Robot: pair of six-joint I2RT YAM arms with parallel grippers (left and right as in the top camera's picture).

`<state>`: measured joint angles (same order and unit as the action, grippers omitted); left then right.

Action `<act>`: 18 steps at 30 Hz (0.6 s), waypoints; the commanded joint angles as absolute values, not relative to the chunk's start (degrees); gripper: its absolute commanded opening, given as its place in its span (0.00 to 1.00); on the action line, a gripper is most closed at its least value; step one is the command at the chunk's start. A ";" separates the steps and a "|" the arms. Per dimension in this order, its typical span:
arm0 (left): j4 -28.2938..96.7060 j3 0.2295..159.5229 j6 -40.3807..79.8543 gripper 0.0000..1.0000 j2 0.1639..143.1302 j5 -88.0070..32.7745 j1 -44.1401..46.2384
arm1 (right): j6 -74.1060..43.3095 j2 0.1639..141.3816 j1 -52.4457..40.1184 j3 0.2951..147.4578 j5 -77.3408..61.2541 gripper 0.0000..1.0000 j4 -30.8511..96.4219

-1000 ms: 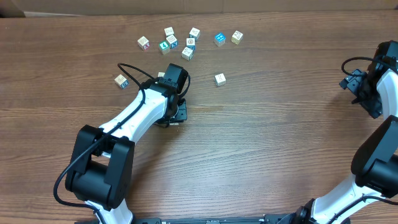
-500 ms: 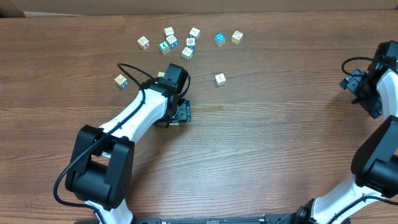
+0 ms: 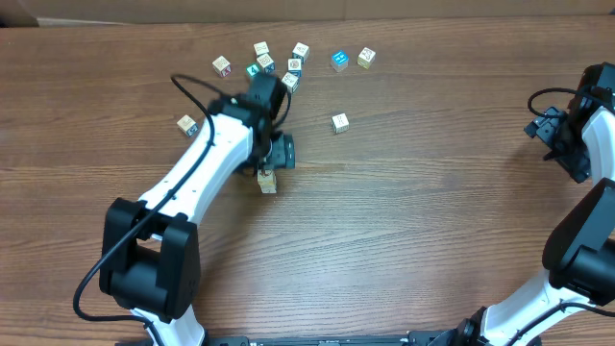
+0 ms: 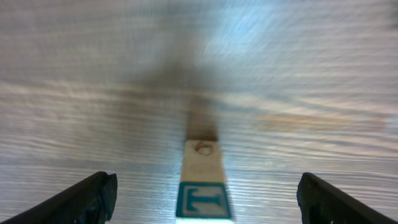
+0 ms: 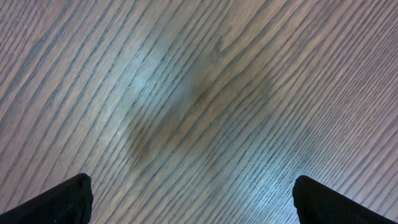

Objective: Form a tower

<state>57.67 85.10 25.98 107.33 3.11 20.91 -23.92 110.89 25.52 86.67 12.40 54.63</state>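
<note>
Left pincer (image 3: 276, 154) has pulled up off the tower (image 3: 266, 182), fingers apart, that placement done; next it likely needs another loose cube (image 3: 339, 122) gripped squarely, right pincer (image 5: 194, 199) also apart.

Your tower (image 4: 200, 180) shows pale wood and a teal face bearing a white T (a faint brown ring marks its top); the table (image 3: 432, 192) you see is brown, streaky-grained.
</note>
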 commanded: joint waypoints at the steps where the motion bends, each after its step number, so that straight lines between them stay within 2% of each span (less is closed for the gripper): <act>1: 59.16 93.41 21.50 0.90 107.70 3.66 20.56 | -23.75 109.40 25.74 87.74 12.78 1.00 54.35; 5: 57.01 97.27 21.02 0.87 107.72 7.49 19.53 | -23.75 109.40 25.74 87.74 12.78 1.00 54.33; 10: 49.89 97.27 16.64 0.77 108.16 11.31 17.91 | -23.73 109.40 25.74 87.74 12.78 1.00 54.35; 18: 45.19 97.23 16.16 0.77 113.47 10.66 15.29 | -23.73 109.40 25.74 87.74 12.78 1.00 54.35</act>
